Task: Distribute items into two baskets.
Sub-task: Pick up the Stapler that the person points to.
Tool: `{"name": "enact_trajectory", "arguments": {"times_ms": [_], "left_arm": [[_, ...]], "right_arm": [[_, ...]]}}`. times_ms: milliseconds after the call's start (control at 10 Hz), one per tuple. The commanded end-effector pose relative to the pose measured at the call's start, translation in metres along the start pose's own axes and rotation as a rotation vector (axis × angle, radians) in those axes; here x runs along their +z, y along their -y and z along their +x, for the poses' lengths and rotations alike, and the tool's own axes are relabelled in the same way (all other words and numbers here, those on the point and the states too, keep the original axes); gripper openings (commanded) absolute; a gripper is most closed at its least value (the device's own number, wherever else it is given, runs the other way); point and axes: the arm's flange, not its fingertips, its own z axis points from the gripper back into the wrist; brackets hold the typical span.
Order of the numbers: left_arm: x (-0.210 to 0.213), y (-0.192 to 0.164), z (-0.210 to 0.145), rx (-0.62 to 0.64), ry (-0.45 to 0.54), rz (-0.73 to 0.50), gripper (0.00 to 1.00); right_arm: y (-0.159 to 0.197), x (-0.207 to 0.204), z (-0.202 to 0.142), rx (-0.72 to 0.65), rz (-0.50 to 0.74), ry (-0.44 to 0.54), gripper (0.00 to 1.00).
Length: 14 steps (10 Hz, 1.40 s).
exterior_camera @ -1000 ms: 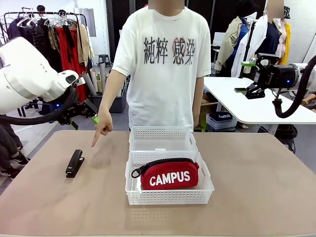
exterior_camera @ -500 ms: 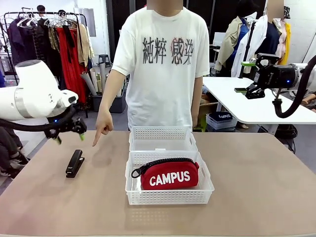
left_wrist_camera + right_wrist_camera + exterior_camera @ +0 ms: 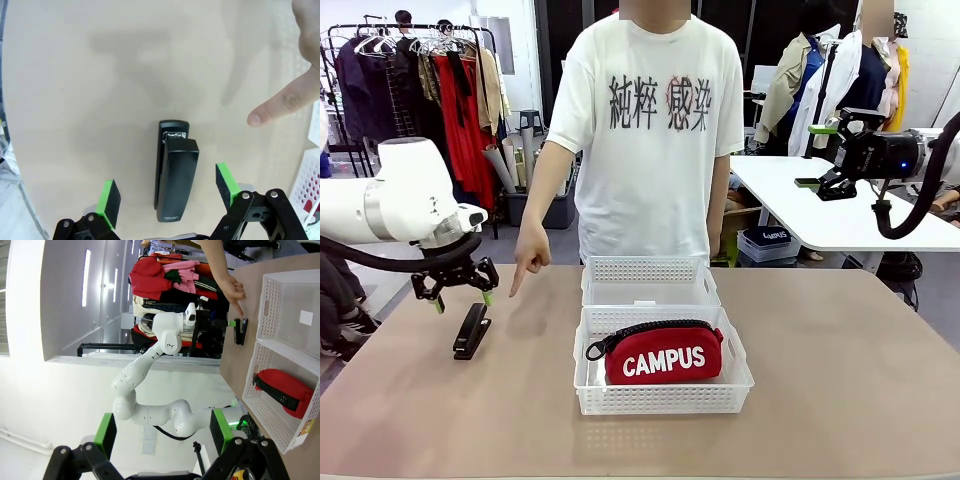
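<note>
Clothing racks stand behind the tan bench (image 3: 840, 360), with a person at its far side. On inspection, the left hand (image 3: 168, 194) has its jaws spread wide and is empty. It is poised just above the black stapler (image 3: 472, 330), one green pad to each side of the body and neither touching it. The jaws sit square across the stapler's narrow width, which in my judgement sets up a straight-down grasp. The stapler lies flat on the bench, left of the baskets. Just beside it, the person's hand (image 3: 530, 262) points one finger down at the bench, apparently marking the stapler as the item to take. The near basket (image 3: 665, 400) already holds the red pouch (image 3: 665, 355), standing upright. The far basket (image 3: 645, 268), set right behind it, holds no item, so the stapler likely belongs there. The right hand (image 3: 816, 156) is raised well clear at the right, jaws wide, holding nothing.
</note>
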Motion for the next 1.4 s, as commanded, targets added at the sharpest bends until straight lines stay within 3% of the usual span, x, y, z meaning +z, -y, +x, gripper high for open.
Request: {"name": "enact_trajectory", "arguments": {"times_ms": [0, 1000, 1300], "left_arm": [[-0.007, 0.002, 0.002, -0.046, -0.007, -0.029, 1.00], [-0.024, 0.010, -0.005, -0.168, -0.094, 0.026, 1.00], [-0.024, 0.010, -0.005, -0.166, -0.095, 0.037, 0.42]], "right_arm": [[-0.002, 0.000, 0.000, 0.005, -0.003, -0.001, 1.00], [-0.002, 0.000, 0.000, 0.005, -0.003, -0.001, 1.00], [-0.002, 0.000, 0.000, 0.005, -0.003, -0.001, 1.00]]}}
